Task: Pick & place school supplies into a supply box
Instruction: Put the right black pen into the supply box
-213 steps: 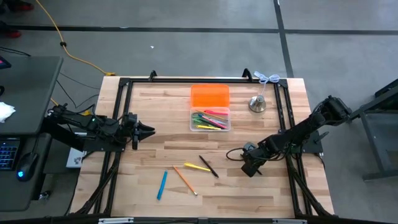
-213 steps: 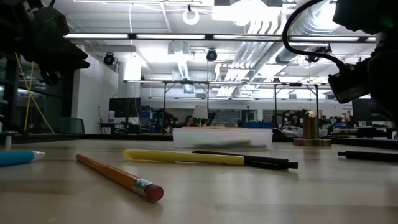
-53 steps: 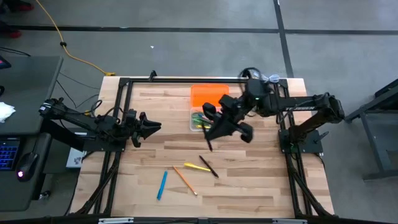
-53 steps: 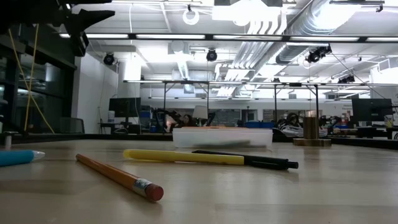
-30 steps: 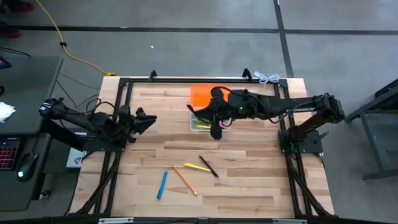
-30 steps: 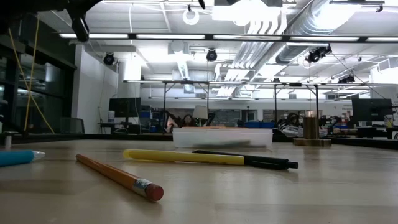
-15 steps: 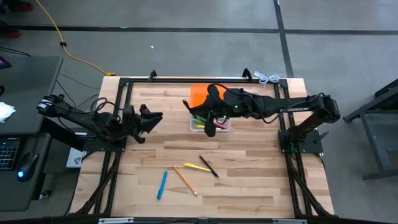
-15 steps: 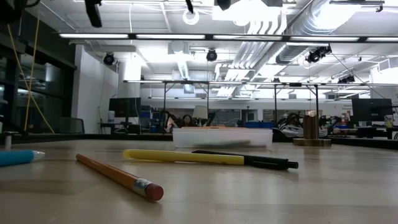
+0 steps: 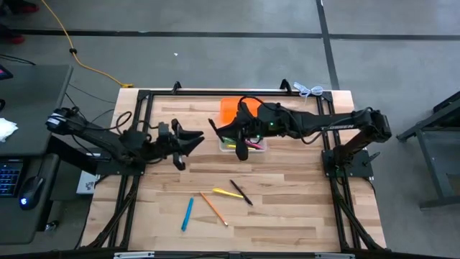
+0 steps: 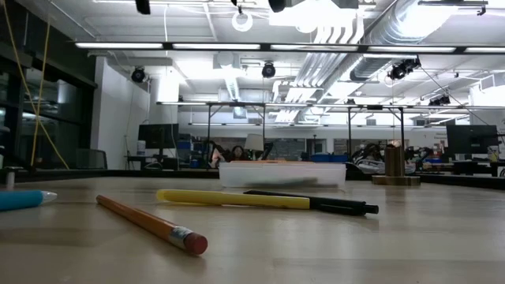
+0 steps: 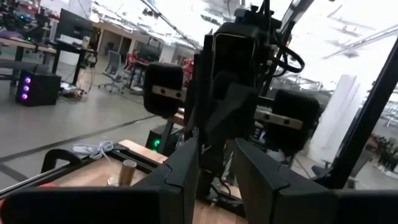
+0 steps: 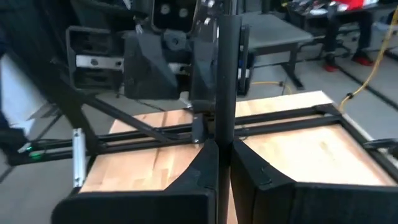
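Fingers of the right gripper are pressed together on a black pen, held up over the box mid-worktop. The left gripper, fingers partly spread and empty, hangs just left of the box, facing it. The orange lid lies behind the box. Nearer the front of the worktop lie a blue pen, an orange pencil, a yellow pen and a black pen.

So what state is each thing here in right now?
supply box: open, partly filled
orange lid: off, lying beside the box
right fingers: shut on black pen over the box
left fingers: open, empty
loose pens: lying flat outside the box
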You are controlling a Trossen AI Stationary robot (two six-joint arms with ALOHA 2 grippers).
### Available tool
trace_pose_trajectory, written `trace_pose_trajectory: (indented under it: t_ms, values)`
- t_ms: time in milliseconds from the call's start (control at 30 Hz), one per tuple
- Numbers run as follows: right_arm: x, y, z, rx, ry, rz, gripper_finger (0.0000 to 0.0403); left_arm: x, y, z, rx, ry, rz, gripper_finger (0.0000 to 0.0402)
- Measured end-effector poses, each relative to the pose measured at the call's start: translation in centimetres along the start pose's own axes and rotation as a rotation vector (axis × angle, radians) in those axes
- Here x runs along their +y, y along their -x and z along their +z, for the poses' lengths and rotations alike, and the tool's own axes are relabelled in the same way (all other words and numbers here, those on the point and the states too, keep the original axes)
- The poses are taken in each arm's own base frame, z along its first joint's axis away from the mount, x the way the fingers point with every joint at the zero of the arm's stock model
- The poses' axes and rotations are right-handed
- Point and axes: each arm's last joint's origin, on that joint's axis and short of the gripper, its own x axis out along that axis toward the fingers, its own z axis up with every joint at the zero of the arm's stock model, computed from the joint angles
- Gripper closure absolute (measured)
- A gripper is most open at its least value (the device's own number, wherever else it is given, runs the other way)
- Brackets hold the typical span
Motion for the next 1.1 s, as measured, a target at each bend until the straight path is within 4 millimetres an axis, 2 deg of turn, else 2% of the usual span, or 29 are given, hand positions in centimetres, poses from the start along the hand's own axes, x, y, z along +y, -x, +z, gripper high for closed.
trace_pose_trajectory:
  t_ms: [333, 667, 1100]
  values:
    - [0.7, -0.6, -0.4, 0.002, -0.033, 0.086, 0.04, -0.9, -1.5, -0.3, 0.036, -0.044, 0.005, 0.0268]
    - [1.0, -0.6, -0.2, -0.01, -0.049, 0.11, 0.0399, -0.9, -1.6, -0.7, 0.054, -0.06, 0.017, 0.0268]
    - [1.0, -0.6, -0.1, -0.023, -0.056, 0.105, 0.0397, 1.4, -3.1, -0.1, 0.058, -0.053, -0.054, 0.0268]
